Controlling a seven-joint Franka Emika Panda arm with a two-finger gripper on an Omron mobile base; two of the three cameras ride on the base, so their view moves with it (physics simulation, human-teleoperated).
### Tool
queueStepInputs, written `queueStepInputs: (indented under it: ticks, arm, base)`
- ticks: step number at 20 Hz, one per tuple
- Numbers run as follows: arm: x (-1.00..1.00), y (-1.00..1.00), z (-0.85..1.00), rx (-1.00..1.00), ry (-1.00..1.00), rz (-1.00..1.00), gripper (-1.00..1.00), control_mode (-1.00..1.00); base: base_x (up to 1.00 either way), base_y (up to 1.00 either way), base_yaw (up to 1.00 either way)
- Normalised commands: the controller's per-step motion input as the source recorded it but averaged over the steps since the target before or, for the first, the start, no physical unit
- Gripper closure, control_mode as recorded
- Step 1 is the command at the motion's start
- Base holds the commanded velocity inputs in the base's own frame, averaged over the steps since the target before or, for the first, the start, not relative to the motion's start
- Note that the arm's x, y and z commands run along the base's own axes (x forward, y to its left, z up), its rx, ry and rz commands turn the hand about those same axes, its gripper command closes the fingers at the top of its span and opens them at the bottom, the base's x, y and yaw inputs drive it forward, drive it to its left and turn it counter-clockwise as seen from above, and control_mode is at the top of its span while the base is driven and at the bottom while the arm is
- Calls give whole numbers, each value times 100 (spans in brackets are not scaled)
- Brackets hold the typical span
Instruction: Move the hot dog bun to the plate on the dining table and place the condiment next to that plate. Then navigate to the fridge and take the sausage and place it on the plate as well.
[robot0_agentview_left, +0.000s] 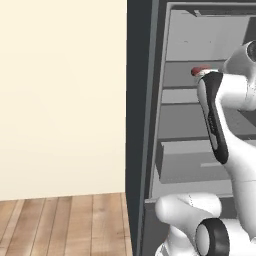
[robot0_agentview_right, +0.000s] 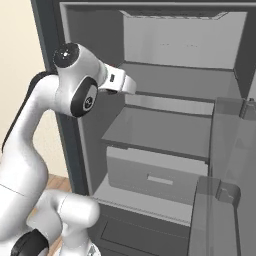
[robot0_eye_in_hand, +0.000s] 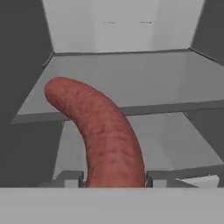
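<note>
The sausage (robot0_eye_in_hand: 103, 131), reddish-brown and slightly curved, rises from between my two fingertips (robot0_eye_in_hand: 70, 178) toward the inside of the open fridge (robot0_eye_in_hand: 122, 26). My gripper (robot0_eye_in_hand: 113, 179) is shut on its near end. In the left base view the sausage's red tip (robot0_agentview_left: 200, 70) shows just beyond my arm, level with an upper shelf of the fridge (robot0_agentview_left: 137, 125). In the right base view my white hand (robot0_agentview_right: 122, 82) reaches in at the left of the upper shelf (robot0_agentview_right: 175, 80) of the fridge (robot0_agentview_right: 50, 30); the fingers are hidden there. The bun, plate, condiment and dining table are out of view.
Pale grey shelves (robot0_eye_in_hand: 131, 83) lie under and beyond the sausage. A drawer (robot0_agentview_right: 155, 175) sits lower down. The open door's clear bins (robot0_agentview_right: 225, 200) stand close on the right. A cream wall (robot0_agentview_left: 60, 100) and wooden floor (robot0_agentview_left: 60, 225) lie left of the fridge.
</note>
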Motion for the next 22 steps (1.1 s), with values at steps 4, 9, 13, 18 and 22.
queueStepInputs:
  ticks: [4,9,13,18,22]
  arm:
    - [-100,65,-11,0,27,0,100,-100]
    - [-100,65,-77,6,16,0,100,-100]
    - [-54,28,-89,12,28,0,100,-100]
    - [-10,10,-67,5,27,0,100,100]
    - [0,0,0,0,0,0,100,100]
  base:
    - [0,0,0]
    - [0,0,0]
    - [0,0,0]
    - [-18,2,0]
    - [-100,3,8]
